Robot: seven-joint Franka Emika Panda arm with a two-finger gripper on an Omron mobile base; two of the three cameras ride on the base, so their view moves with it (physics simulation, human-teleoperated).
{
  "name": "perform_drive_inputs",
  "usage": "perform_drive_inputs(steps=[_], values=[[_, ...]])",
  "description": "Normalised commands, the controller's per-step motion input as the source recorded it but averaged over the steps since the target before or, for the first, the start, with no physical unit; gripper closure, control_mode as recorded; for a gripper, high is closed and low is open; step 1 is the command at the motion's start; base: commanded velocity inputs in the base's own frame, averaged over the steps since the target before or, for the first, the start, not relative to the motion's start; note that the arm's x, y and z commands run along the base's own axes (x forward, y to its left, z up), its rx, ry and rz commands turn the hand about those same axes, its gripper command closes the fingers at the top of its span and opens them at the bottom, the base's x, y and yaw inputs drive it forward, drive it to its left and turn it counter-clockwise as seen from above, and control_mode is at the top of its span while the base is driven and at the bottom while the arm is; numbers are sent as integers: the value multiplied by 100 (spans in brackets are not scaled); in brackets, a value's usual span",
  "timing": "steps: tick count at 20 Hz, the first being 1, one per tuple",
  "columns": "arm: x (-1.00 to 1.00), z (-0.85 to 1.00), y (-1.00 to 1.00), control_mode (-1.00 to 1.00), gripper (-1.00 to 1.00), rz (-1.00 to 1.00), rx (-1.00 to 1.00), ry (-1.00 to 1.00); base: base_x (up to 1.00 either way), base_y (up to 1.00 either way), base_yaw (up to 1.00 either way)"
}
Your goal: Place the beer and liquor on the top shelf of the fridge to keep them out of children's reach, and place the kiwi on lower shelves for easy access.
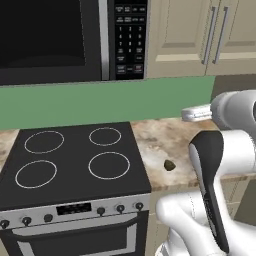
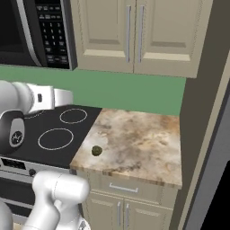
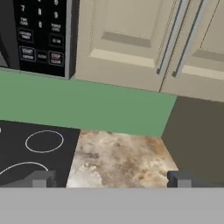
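While the kiwi (image 2: 96, 150) lies alone on the marbled worktop (image 2: 143, 143), near its front edge just beside the stove (image 1: 70, 160), the hand (image 3: 111, 179) hangs above with fingers spread wide and nothing held. My judgement: pitch the wrist downward, centre over the fruit, descend squarely, and close gently lest it roll.

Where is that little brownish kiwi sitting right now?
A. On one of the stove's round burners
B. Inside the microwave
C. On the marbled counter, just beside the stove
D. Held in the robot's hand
C. The kiwi lies on the marbled counter, close to its front edge and beside the black stove, clear of the burner rings; the hand is open with nothing between its fingers.
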Motion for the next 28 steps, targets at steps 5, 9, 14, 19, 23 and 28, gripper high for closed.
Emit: perform_drive_inputs(steps=[5, 9, 14, 19, 23, 28], values=[[29, -55, 0, -100, -100, -21, 0, 1, 0, 0, 0], [30, -62, -4, -100, -100, -13, 4, 11, 0, 0, 0], [25, -47, -7, -100, -100, -10, 7, 24, 0, 0, 0], [20, -37, -3, -100, -100, -7, 6, 33, 0, 0, 0], [18, -44, 0, -100, -100, -5, 8, 29, 0, 0, 0], [11, -66, -7, -100, -100, 0, 15, 16, 0, 0, 0]])
